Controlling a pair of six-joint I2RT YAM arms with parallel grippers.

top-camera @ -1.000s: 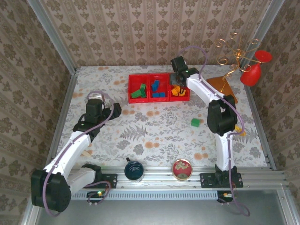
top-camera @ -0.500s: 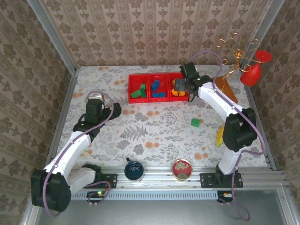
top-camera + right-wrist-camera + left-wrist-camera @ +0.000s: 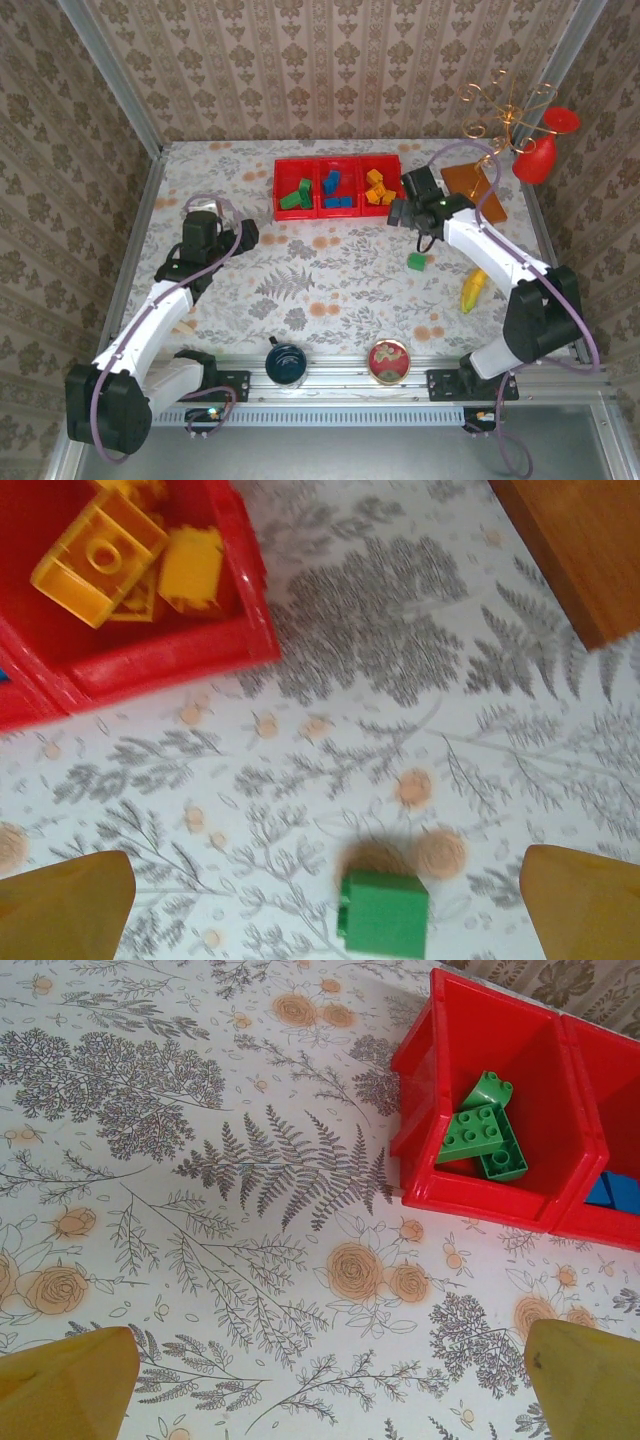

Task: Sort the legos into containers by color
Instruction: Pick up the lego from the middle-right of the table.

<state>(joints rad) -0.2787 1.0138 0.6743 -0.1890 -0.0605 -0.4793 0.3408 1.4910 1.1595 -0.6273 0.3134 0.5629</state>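
A green lego (image 3: pixel 385 912) is seen on the surface at lower centre, apart from the red tray (image 3: pixel 170 665). It is judged light, rigid and slick, best pinched across its flat sides. Jaws of the left gripper (image 3: pixel 325 1385) and the right gripper (image 3: pixel 325 905) are spread, empty.

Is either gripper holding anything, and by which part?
Nothing is held: left gripper and right gripper both stand open and empty; the green brick lies loose on the table.

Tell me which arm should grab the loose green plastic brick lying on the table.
Right. The small green plastic brick shows between the right arm's open fingers in its wrist view. The left arm's fingers hover farther off, near the green compartment of the red plastic tray.
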